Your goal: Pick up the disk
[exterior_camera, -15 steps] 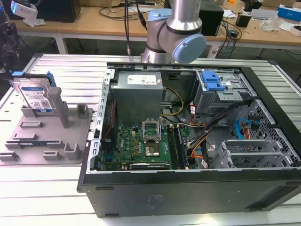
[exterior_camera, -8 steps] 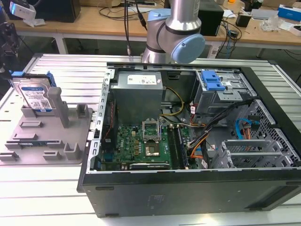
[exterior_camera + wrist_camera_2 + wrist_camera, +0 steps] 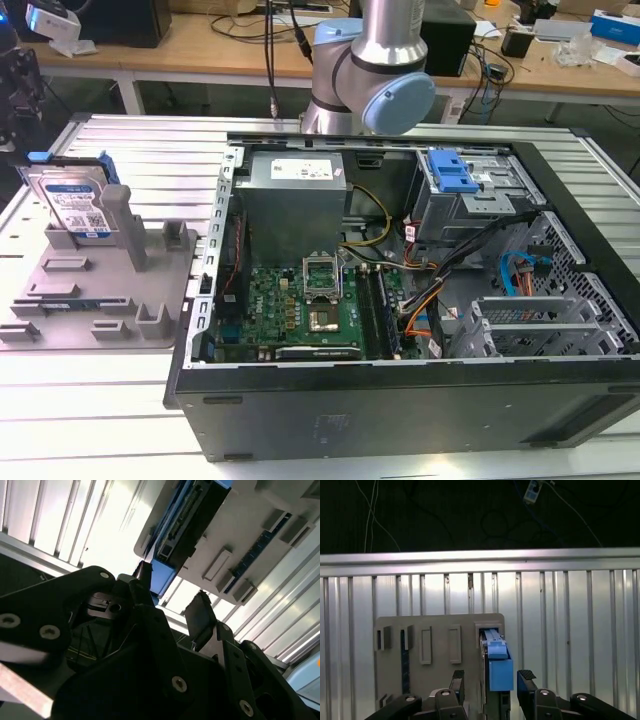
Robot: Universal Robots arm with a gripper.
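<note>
The disk (image 3: pixel 75 205) stands on edge in a slot of the grey holder (image 3: pixel 100 292), presenting its blue-railed edge, while the pincer (image 3: pixel 492 679), spread wide above the holder, straddles that edge, apparently without contact, aligned for gripping.

Disk (image 3: pixel 72 203) in holder (image 3: pixel 62 292), beside PC case (image 3: pixel 400 402).

I count one disk (image 3: pixel 72 200), one grey holder (image 3: pixel 92 302), one open computer case (image 3: pixel 400 405), and my one end effector (image 3: pixel 492 678).
</note>
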